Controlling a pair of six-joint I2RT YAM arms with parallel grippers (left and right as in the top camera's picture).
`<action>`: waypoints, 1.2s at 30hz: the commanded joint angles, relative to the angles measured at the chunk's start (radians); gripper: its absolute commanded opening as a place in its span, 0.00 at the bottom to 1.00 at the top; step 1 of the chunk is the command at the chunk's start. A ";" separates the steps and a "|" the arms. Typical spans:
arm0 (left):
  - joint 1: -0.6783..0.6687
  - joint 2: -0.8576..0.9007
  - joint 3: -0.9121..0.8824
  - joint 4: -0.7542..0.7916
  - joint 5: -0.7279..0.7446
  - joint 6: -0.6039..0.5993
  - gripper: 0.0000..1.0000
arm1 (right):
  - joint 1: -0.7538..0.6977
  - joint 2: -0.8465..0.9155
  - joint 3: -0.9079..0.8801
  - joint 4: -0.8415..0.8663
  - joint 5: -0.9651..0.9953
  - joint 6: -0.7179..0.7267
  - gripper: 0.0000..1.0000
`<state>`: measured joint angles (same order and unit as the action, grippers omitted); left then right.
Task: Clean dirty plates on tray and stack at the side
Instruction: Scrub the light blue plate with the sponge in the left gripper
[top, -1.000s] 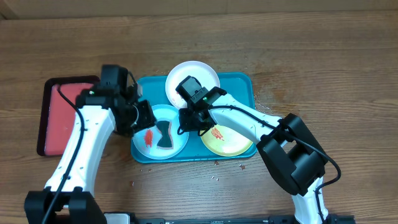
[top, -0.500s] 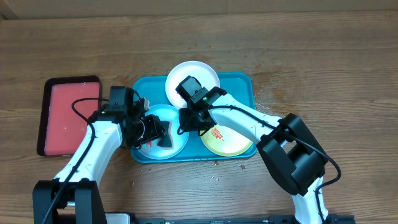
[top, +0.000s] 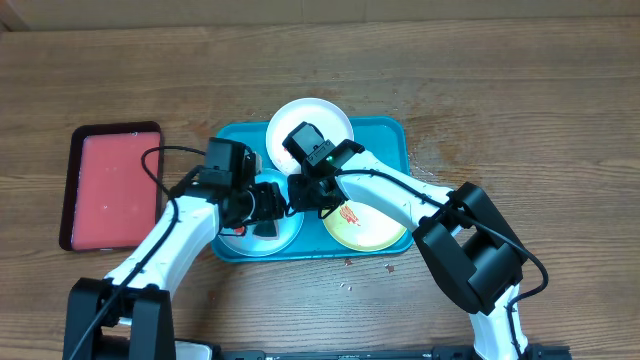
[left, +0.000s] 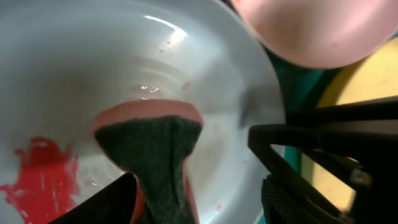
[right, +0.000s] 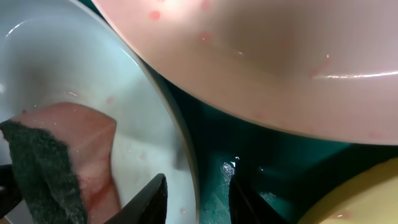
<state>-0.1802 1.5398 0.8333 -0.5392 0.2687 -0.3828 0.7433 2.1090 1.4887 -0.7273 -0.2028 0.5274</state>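
The turquoise tray (top: 392, 135) holds three plates. The white plate (top: 310, 120) is at the back. The yellow-green plate (top: 372, 228) with a red smear is at the front right. The light blue plate (left: 93, 68) at the front left has a red smear (left: 37, 168) and a dark green and pink sponge (left: 155, 155) in it. My left gripper (left: 196, 186) is open, low over this plate, with the sponge between its fingers against the left one. My right gripper (right: 198, 186) straddles the light blue plate's right rim (right: 180, 143).
A smaller dark-rimmed red tray (top: 110, 185) lies on the wooden table to the left. The two grippers are almost touching over the light blue plate. The white plate's edge (right: 249, 56) lies close behind my right gripper. Small crumbs (top: 347, 263) lie in front of the turquoise tray.
My left arm has swung right from the tray's left edge over the light blue plate and come down around the sponge. The right arm has not moved.
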 joint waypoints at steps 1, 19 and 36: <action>0.008 0.010 -0.006 0.003 -0.093 -0.026 0.65 | 0.003 0.002 -0.005 -0.003 0.001 -0.001 0.34; 0.000 0.127 -0.006 -0.002 -0.014 -0.051 0.38 | 0.003 0.002 -0.005 0.008 0.003 -0.001 0.34; 0.086 0.126 0.073 -0.099 -0.386 -0.046 0.04 | 0.003 0.002 -0.005 0.007 0.011 -0.001 0.34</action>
<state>-0.1139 1.6436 0.8646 -0.6075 0.1005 -0.4274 0.7429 2.1090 1.4887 -0.7238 -0.2020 0.5270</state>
